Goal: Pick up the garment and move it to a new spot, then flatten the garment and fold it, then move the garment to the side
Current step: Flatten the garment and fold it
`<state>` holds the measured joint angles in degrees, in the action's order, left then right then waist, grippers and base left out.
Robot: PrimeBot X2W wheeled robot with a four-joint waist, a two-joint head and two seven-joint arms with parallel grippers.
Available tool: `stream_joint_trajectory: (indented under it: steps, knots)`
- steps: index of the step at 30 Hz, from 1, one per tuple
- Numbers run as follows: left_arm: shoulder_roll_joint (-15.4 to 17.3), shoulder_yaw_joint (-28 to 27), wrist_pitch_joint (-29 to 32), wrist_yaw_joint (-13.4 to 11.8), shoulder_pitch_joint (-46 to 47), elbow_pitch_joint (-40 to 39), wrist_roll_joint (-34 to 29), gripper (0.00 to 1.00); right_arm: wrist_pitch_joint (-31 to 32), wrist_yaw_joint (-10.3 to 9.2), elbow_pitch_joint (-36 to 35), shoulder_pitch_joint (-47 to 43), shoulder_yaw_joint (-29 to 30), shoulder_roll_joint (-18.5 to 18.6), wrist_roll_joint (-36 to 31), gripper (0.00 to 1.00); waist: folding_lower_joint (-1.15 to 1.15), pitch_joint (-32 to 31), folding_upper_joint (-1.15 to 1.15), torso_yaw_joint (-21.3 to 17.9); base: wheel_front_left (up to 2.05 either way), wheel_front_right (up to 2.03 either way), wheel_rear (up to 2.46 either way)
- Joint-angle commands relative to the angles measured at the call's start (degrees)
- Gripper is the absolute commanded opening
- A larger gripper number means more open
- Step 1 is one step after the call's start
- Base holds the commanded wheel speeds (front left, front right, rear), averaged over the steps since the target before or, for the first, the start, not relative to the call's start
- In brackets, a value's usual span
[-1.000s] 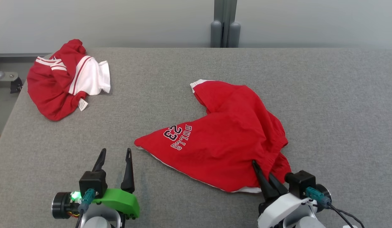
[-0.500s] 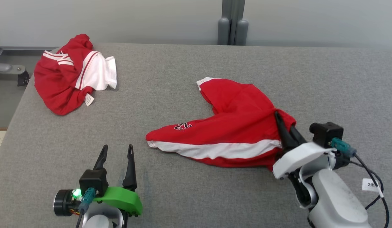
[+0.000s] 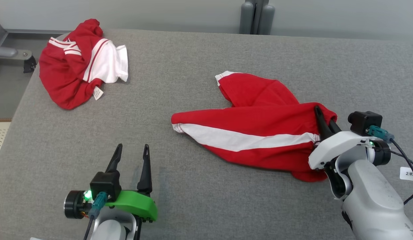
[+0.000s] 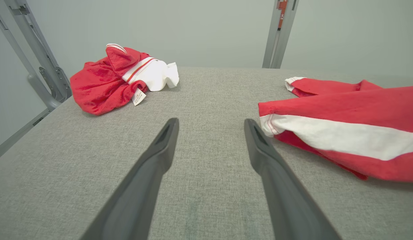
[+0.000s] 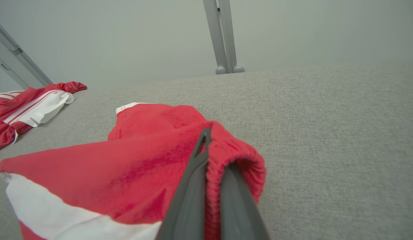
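At the right end of the red shorts (image 3: 260,133), the right gripper (image 3: 324,116) is clamped tight on the gathered elastic waistband, holding that edge raised off the grey, felt-like table (image 3: 199,60). The rest of the shorts lies mid-table, smooth cloth with a broad white side stripe uppermost. Left of the shorts, nearer the robot, the left gripper (image 3: 132,149) hovers spread wide, holding nothing. Far left of the shorts, well apart, lies a crumpled red-and-white garment (image 3: 76,70). Beyond the shorts stand grey posts (image 3: 256,15).

Splayed left tool (image 4: 210,120) near red garment (image 4: 343,106)
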<state>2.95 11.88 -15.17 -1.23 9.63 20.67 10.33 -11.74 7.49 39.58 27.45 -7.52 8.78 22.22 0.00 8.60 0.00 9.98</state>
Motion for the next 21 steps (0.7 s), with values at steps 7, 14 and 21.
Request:
stream_joint_trajectory:
  steps: [7, 14, 21]
  knots:
    - [-0.01, 2.7, 0.04, -0.38, 0.57, -0.54, 2.13, 1.0, -2.53, 0.0, 0.79, -2.6, -1.72, 1.75, 2.45, 1.0, 0.0, -0.79, 0.0, -2.53, 0.0, 0.0, 0.0]
    - [0.01, 3.2, 0.04, -0.75, 0.16, -1.02, 2.73, 1.0, -3.36, 0.0, -4.41, -8.26, -1.08, 3.31, 3.86, 1.0, 0.0, -2.24, 0.0, -4.58, 0.0, 0.0, 0.0]
    - [0.0, 2.47, 0.04, -1.03, -1.03, -2.24, 3.13, 1.0, -3.46, 0.0, -13.32, -14.63, 2.83, 2.69, 0.5, 1.0, 0.0, -4.55, 0.0, -6.39, 0.0, 0.0, 0.0]
